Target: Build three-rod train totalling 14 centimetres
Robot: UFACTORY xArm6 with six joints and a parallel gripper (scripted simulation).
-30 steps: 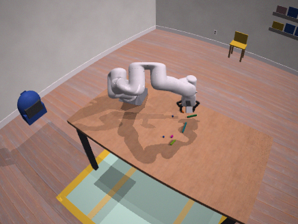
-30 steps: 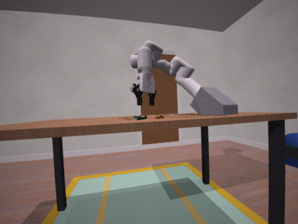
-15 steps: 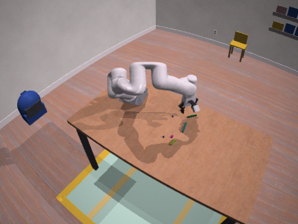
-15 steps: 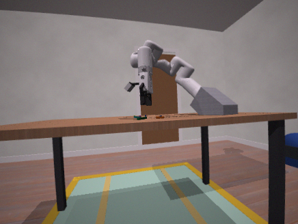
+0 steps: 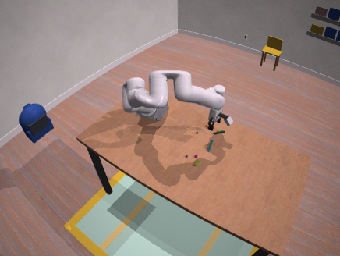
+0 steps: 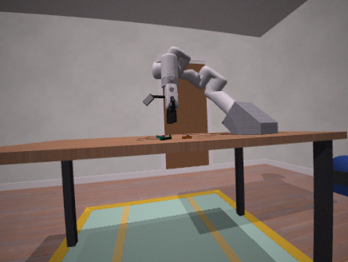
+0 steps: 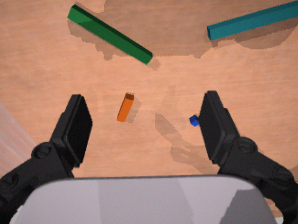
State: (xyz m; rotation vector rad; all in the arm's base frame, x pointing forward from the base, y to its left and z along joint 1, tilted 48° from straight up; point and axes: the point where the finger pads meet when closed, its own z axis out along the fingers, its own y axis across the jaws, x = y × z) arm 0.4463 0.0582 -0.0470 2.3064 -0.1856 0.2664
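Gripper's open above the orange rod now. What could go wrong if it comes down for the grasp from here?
The orange rod lies left of centre between the open gripper fingers, so closing may push or turn it before it is held. The small blue rod sits right beside the right finger; coming down could knock it away. The green rod lies close ahead, and a slide forward might nudge it.

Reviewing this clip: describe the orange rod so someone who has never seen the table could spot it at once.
Start at the white arm on the wooden table and follow it down to the open gripper. The orange rod lies flat on the wood directly below, between the spread fingers. It is a short stub, far shorter than the green rod and turquoise rod beyond it, yet longer than the tiny blue cube beside it.
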